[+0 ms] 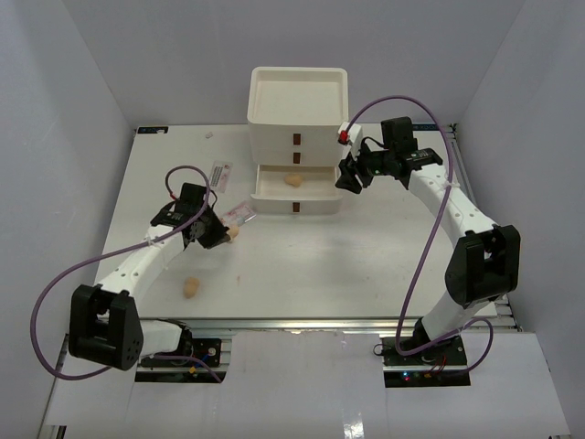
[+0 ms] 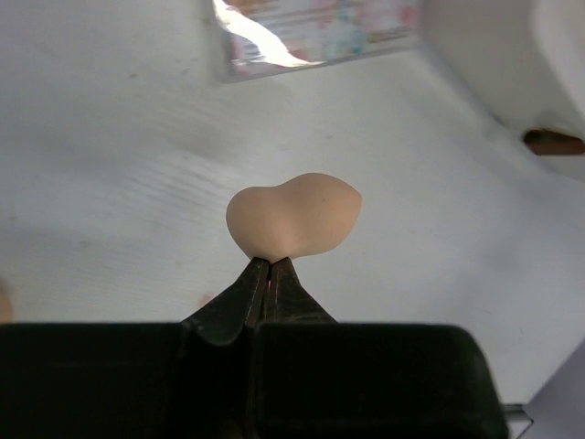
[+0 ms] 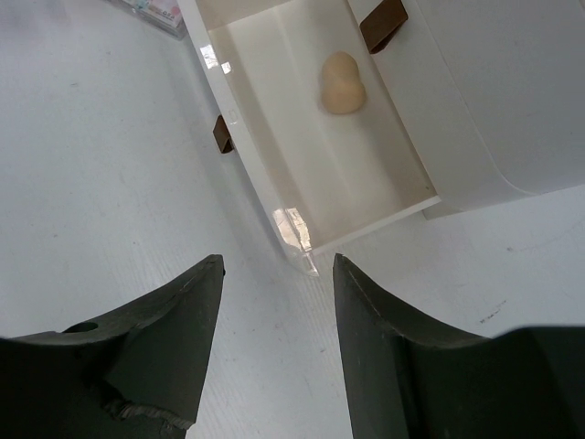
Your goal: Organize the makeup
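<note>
1. Bright, even overhead light fills the top view; the table (image 1: 366,265) shows only faint, soft shadows.
2. Left wrist view: the sponge (image 2: 294,215) is sharp and evenly lit, the packet (image 2: 315,27) at the top edge blurred, glare-streaked.
3. Right wrist view: glare glints on the drawer (image 3: 292,224) rim; the right gripper (image 3: 277,263) looms dark, soft-edged.

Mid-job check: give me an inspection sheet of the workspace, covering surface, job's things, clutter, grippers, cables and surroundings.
Surface: white table.
Job's things: held sponge in left gripper; drawer sponge in open bottom drawer; loose sponge on table; sachet and clear packet left of drawer box.
Clutter: tiny speck near far edge, unidentifiable.
Grippers: left gripper shut on held sponge; right gripper open, empty, beside drawer's right end.
Cables: purple cables loop off both arms.
Surroundings: white walls on three sides.
</note>
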Robot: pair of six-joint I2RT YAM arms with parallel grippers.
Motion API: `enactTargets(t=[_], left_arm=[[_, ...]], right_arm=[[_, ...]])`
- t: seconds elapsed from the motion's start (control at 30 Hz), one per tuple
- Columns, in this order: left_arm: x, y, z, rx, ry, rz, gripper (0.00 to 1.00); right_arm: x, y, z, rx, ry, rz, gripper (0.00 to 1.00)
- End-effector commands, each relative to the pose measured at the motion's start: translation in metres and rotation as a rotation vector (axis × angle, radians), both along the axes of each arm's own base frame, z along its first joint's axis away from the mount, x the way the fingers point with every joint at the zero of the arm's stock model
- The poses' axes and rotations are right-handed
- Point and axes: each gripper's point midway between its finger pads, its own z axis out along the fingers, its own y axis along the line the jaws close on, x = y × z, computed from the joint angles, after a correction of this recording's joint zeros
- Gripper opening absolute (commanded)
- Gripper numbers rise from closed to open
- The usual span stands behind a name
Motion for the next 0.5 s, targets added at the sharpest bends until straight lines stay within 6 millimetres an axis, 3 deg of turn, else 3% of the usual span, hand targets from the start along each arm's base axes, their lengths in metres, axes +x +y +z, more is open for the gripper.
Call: enactTargets(t=[0.0, 0.17, 0.23, 0.37, 0.47], left_arm=[[0.032, -0.049, 0.078, -0.185, -0.284, -0.222, 0.0], [0.064, -0.094, 0.11, -0.296, -0.354, -0.363, 0.0], [0.091, -0.111, 0.115, -0.291, -0.365, -0.398, 0.0], [0.126, -0.132, 0.108, -0.279, -0.358, -0.426, 0.0], [0.147, -0.142, 0.091, -0.267, -0.323, -0.425, 0.03]], right_arm=[[-0.004, -0.004, 0.02, 0.033, -0.027, -0.001, 0.57], [-0.006, -0.007, 0.017, 0.03, -0.022, -0.007, 0.57], [-0.01, -0.009, 0.015, 0.028, -0.017, -0.01, 0.57], [-0.013, -0.014, 0.015, 0.025, -0.02, -0.017, 0.58], [-0.017, -0.019, 0.015, 0.023, -0.024, -0.025, 0.58]])
